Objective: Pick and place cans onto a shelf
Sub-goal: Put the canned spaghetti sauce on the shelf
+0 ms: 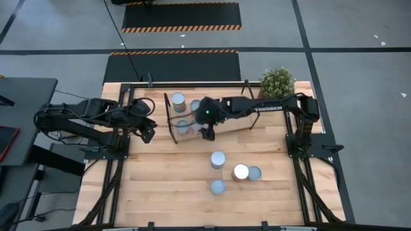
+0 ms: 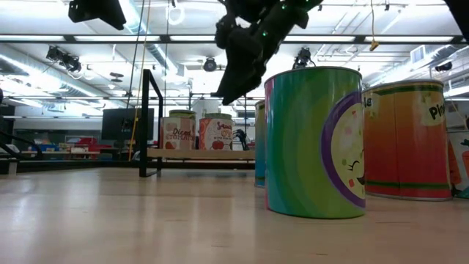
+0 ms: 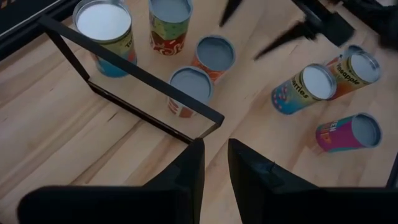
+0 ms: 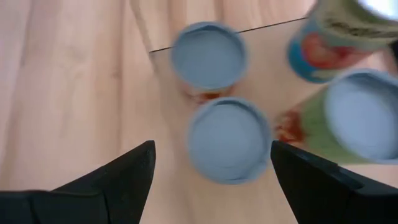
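The shelf [image 1: 192,122], a light board between black rod frames, sits at the table's far middle. Several cans stand on it, among them one with a pale top [image 1: 178,101] and one at its near left [image 1: 183,126]. My right gripper [image 1: 205,133] hangs open over the shelf. In its wrist view, a pale-topped can [image 4: 230,140] stands between and below its two fingers, which are spread on either side of it. Several more cans stand on the table nearer the front [image 1: 218,160], [image 1: 241,172], [image 1: 218,187]. My left gripper [image 3: 214,168] hovers left of the shelf, fingers a narrow gap apart and holding nothing.
A potted green plant [image 1: 277,82] stands at the far right corner. The shelf's black end frame [image 3: 134,81] rises between my left gripper and the shelved cans. In the low view, two large cans [image 2: 315,143], [image 2: 407,139] stand close in front, and bare wood lies at the near left.
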You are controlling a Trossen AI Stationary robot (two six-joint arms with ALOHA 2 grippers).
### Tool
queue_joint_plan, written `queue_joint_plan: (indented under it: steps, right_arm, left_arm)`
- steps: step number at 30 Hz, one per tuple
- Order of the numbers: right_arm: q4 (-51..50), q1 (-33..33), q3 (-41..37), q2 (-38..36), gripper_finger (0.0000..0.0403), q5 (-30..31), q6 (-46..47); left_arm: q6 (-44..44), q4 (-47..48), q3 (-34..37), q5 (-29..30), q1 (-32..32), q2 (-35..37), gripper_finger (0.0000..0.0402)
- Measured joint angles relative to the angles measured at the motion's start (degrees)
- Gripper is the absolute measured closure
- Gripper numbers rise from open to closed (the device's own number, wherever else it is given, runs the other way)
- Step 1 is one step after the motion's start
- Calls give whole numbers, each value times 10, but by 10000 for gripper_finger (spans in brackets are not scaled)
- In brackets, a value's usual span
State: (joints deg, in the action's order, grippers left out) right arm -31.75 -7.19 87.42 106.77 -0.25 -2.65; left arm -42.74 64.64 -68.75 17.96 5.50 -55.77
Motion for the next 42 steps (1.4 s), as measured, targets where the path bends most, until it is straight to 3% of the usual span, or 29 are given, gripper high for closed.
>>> queue_joint_plan:
  steps: [10, 32, 42]
  right_arm:
    - [13, -53, 0, 0, 78, -37, -49]
    - [105, -84, -13, 38, 78, 66, -256]
    - [143, -108, -14, 39, 78, 64, -296]
  left_arm:
    - [-1, -3, 0, 3, 0, -1, 324]
    - [-1, -48, 0, 30, 0, -1, 324]
    - [0, -49, 0, 39, -1, -1, 324]
